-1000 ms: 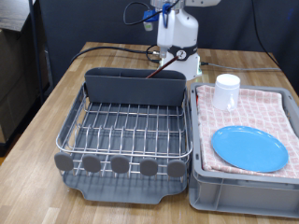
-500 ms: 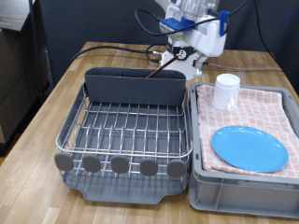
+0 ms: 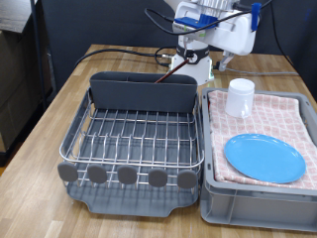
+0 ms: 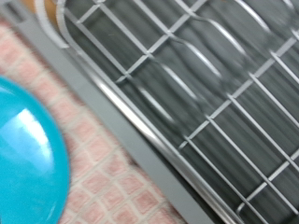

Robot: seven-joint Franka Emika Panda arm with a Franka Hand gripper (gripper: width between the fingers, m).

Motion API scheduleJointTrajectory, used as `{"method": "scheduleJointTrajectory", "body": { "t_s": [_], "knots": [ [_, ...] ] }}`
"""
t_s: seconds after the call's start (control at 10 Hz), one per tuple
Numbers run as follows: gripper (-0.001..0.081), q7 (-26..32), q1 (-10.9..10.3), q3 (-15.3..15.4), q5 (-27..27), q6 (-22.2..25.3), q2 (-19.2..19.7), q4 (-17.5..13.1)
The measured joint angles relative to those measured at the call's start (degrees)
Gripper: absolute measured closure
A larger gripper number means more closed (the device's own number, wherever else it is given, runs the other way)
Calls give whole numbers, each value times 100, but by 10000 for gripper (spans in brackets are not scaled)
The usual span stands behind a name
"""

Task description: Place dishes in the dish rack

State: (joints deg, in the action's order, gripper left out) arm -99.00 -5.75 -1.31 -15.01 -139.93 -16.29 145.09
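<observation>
The silver wire dish rack (image 3: 134,139) on its dark grey tray stands at the exterior view's left, with the grey caddy (image 3: 144,92) at its back. The light-blue plate (image 3: 264,158) lies flat on the pink checked cloth in the crate. The white cup (image 3: 240,97) stands upside down behind it. My gripper (image 3: 221,65) hangs tilted in the air, above and just left of the cup, touching nothing. The blurred wrist view shows the plate (image 4: 23,159), the cloth and the rack wires (image 4: 215,84), but no fingers. The wooden spoon sticks up out of the caddy.
The light grey crate (image 3: 213,188) lined with pink checked cloth (image 3: 287,119) sits tight against the rack's right side on a wooden table (image 3: 59,109). The robot base and cables (image 3: 193,64) stand behind the rack. A dark panel is at the far left.
My hand has swung from above the back of the rack towards the exterior view's right and tilted, now sitting above the cup's left side. Plate, cup and rack have not moved.
</observation>
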Motion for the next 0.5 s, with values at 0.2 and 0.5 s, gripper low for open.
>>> {"method": "scheduleJointTrajectory", "body": {
  "t_s": [0.2, 0.5],
  "knots": [
    [3, 736, -217, -42, 768, 72, 355, -473],
    [3, 712, -391, 135, 1009, 464, 848, -1200]
  ]
}}
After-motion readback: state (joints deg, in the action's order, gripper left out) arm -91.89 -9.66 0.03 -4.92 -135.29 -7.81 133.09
